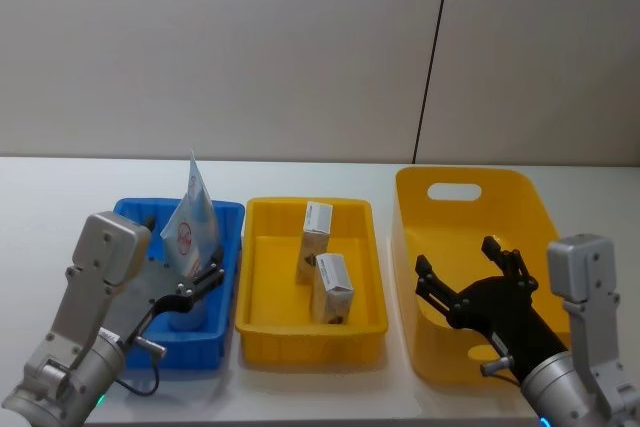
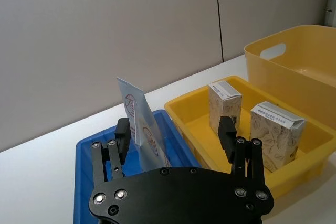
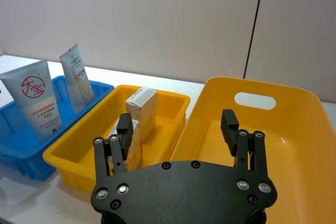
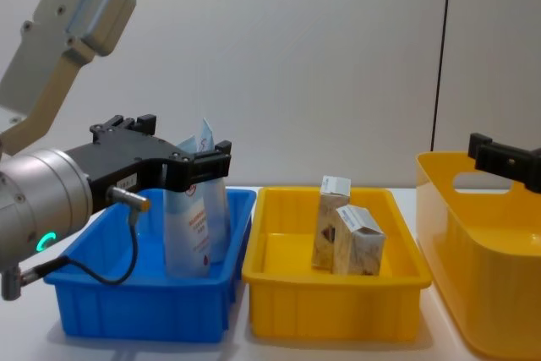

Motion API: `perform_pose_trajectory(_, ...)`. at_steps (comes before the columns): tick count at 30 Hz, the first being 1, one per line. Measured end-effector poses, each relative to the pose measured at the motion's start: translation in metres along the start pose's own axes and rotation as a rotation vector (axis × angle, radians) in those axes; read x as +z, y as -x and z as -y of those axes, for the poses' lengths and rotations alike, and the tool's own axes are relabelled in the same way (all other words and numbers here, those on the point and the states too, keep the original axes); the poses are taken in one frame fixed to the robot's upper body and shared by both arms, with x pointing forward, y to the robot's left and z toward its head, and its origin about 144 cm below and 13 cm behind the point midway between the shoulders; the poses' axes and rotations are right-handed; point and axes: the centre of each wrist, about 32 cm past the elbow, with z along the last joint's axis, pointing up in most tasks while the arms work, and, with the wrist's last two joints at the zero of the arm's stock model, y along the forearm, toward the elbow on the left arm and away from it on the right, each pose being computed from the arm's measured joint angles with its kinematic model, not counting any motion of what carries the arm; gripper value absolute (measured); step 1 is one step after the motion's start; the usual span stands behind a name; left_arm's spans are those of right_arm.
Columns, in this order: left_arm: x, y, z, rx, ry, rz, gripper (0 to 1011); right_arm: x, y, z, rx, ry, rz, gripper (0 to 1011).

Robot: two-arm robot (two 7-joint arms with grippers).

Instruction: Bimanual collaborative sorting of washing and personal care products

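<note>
Left hand (image 2: 175,127) hangs open over the blue bin (image 1: 230,209), one finger just beside a standing pouch (image 1: 192,219). The pouch is probably soft, light and prone to buckling: grip mid-body across its flat faces. Cartons (image 1: 317,232) stand in the yellow tray (image 1: 280,204). They look stiff and light: pinch opposite sides. Right hand (image 1: 457,257) hovers open over the tub (image 1: 520,197).

red circled "大宝" — on the nearer light-blue pouch (image 3: 32,103).
</note>
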Motion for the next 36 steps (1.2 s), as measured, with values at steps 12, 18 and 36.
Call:
perform_pose_trajectory(12,0.0,0.0,0.0,0.0,0.0,0.0,1002,0.0,0.0,0.0,0.0,0.0,0.0,1003)
perform_pose_trajectory(18,0.0,0.0,0.0,0.0,0.0,0.0,1001,0.0,0.0,0.0,0.0,0.0,0.0,1003)
perform_pose_trajectory(36,0.0,0.0,0.0,0.0,0.0,0.0,1001,0.0,0.0,0.0,0.0,0.0,0.0,1003)
